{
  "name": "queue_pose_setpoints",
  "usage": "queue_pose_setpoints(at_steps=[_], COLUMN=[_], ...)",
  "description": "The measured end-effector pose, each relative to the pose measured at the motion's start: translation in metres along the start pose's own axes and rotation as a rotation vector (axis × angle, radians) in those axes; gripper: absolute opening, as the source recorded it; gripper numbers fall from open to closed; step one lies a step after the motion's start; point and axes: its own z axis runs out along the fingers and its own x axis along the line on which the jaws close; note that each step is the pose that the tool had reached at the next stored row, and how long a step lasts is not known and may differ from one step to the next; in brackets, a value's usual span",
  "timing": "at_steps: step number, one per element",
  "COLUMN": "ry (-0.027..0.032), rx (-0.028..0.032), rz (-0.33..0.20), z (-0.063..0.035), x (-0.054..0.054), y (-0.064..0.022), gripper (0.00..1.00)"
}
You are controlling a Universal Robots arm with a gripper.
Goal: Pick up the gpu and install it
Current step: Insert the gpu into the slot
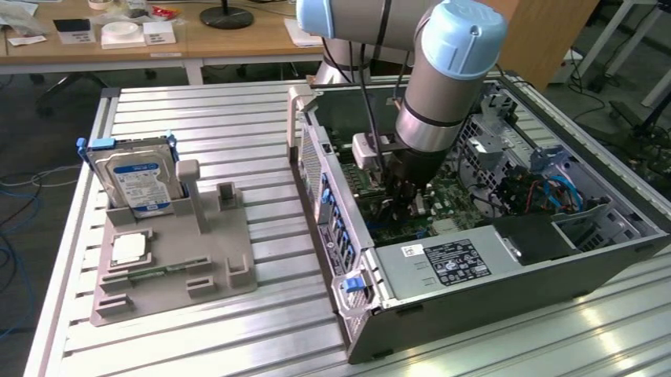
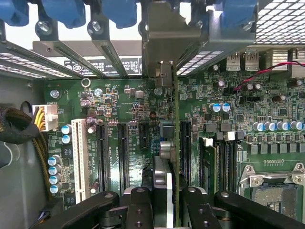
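Between jaws — gpu (image 2: pixel 176 143) edge-on, upright over motherboard (image 2: pixel 128 109) slots.

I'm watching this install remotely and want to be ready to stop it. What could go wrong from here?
The gpu, edge-on in the tool, sits among several parallel black slots; it could land off its slot or tilt. Its metal bracket might catch the rear slot covers. Pressing while misaligned could stress the motherboard.

Pincer (image 2: pixel 167 200) grips the gpu (image 2: pixel 175 143) edge-on; apparently over a motherboard (image 2: pixel 119 105) slot.
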Motion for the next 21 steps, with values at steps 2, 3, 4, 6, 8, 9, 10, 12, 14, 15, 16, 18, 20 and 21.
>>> queue_pose_setpoints(at_steps=[2,3,4,6,8,9,10,12,14,15,16,18,20,21], ry=[-0.0001,-0.0002,-0.0003,-0.0004,-0.0011,-0.0006,-0.0003,-0.0005,-0.0005,-0.0005,-0.0004,-0.0004,-0.0004,-0.0004], rx=[0.0,0.0001,0.0001,0.0002,0.0004,0.0002,0.0001,0.0002,0.0002,0.0002,0.0002,0.0001,-0.0001,-0.0002], rz=[0.0,0.0,0.0,0.0,0.0,0.0,0.0,0.0,0.0,0.0,0.0,-0.001,-0.005,-0.007], z=[0.0002,0.0003,0.0003,0.0002,-0.0007,-0.0018,-0.0029,-0.003,-0.003,-0.003,-0.0031,-0.0031,-0.0031,-0.0031], x=[0.0,0.0,0.0,0.0,-0.0002,-0.0002,-0.0002,-0.0002,-0.0002,-0.0002,-0.0002,-0.0002,-0.0002,-0.0002], y=[0.0,0.0,0.0,0.0,0.0,0.0,0.0,0.0,0.0,0.0,0.0,0.0,0.0,0.0], gripper=[0.28,0.28,0.28,0.28,0.28,0.28,0.28,0.28,0.28,0.28,0.28,0.28,0.28,0.28])
